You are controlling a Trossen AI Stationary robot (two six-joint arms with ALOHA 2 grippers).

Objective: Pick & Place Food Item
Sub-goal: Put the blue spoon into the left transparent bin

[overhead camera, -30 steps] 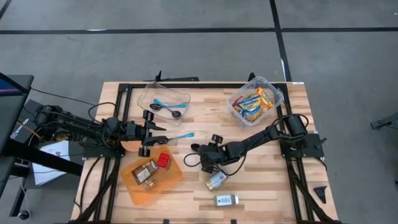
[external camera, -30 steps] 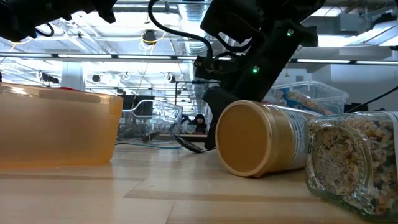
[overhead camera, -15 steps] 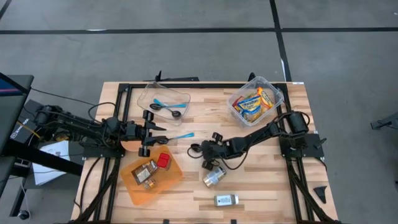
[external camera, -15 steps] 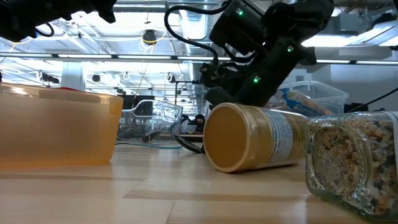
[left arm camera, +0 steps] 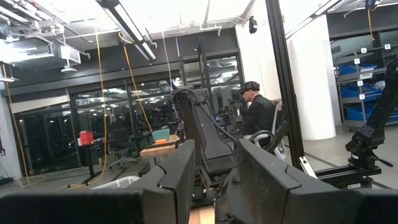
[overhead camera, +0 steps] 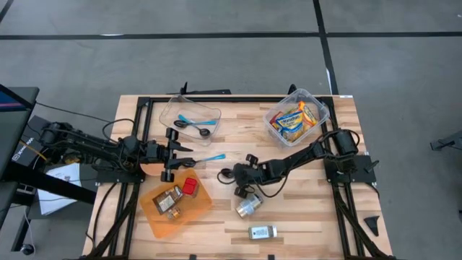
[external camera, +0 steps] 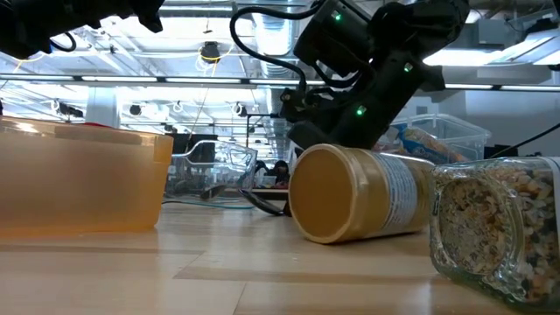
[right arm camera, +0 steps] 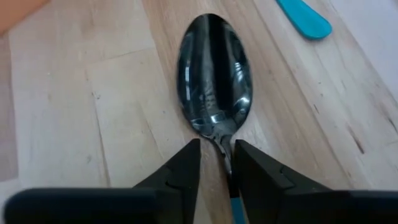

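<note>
Jar [external camera: 350,192] lies on its side mid-table, unheld, rolled slightly left of where it was a second ago. Right gripper [right arm camera: 216,146] has moved off it and narrowed, with a slim gap straddling a spoon [right arm camera: 214,74] neck and no clear pinch. Judgement: food pick not started. Left gripper [left arm camera: 214,163] waits beyond, slightly open, empty.

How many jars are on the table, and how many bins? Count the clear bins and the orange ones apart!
Jars: 2 (tan jar, grain jar)
Clear bins: 2 (spoon bin, snack bin)
Orange bins: 1 (orange bin)
Total: 5
</note>
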